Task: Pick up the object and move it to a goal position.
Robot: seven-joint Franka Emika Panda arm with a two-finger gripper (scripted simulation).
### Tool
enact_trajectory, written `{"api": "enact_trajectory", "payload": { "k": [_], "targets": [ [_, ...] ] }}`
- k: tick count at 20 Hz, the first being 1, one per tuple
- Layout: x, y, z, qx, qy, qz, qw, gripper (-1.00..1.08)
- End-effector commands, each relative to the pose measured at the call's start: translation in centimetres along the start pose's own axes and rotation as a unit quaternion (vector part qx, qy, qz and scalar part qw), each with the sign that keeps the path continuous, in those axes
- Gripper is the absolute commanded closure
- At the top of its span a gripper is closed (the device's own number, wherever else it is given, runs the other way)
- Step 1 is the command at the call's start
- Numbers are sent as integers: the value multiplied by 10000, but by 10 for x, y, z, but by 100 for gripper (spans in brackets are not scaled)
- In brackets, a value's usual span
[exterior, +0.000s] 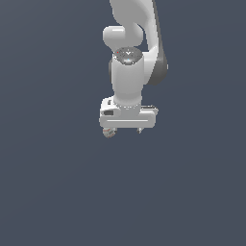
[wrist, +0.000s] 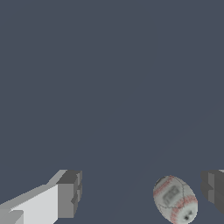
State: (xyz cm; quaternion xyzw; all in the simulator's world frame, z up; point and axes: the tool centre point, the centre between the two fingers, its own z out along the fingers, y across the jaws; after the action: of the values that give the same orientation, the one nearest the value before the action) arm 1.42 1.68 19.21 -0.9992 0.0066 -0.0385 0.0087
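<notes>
Wrist view first: we see the gripper with its jaws spread wide, one dark-padded finger on a white body at one side and the other finger's dark pad at the far edge of the picture. Between them lies the ball, whitish with thin reddish stitch lines (much like a baseball), and a grey patch shows on its face. It is narrower than the gap. It sits nearer the pad at the picture's edge than the other finger, with a clear strip of dark ground between ball and each pad, so nothing is clamping it.

From the exterior view we find the gripper pointing straight down from the white arm, its wide hand body hiding most of both fingers. The ball peeps out just under the hand, at its end towards the exterior view's left, only partly seen. We cannot tell from this view whether it touches a finger.

All round the gripper the floor is a plain dark blue-grey surface.
</notes>
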Motion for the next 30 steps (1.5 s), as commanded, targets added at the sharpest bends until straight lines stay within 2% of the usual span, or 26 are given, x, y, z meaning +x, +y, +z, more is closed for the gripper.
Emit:
{"api": "enact_trajectory", "payload": {
  "k": [1, 8, 11, 15, 18, 22, 30],
  "targets": [
    [-3, 4, 4, -2, -17, 196, 9998, -92],
    [-18, 18, 19, -18, -79, 1026, 9947, -92],
    [-27, 26, 27, -32, -113, 1501, 9886, -92],
    [-39, 38, 38, -58, -155, 2157, 9763, -92],
    [-49, 47, 46, -82, -183, 2645, 9642, -92],
    [-63, 58, 56, -119, -216, 3288, 9441, -92],
    [-90, 80, 73, -204, -261, 4456, 8946, -92]
  ]
}}
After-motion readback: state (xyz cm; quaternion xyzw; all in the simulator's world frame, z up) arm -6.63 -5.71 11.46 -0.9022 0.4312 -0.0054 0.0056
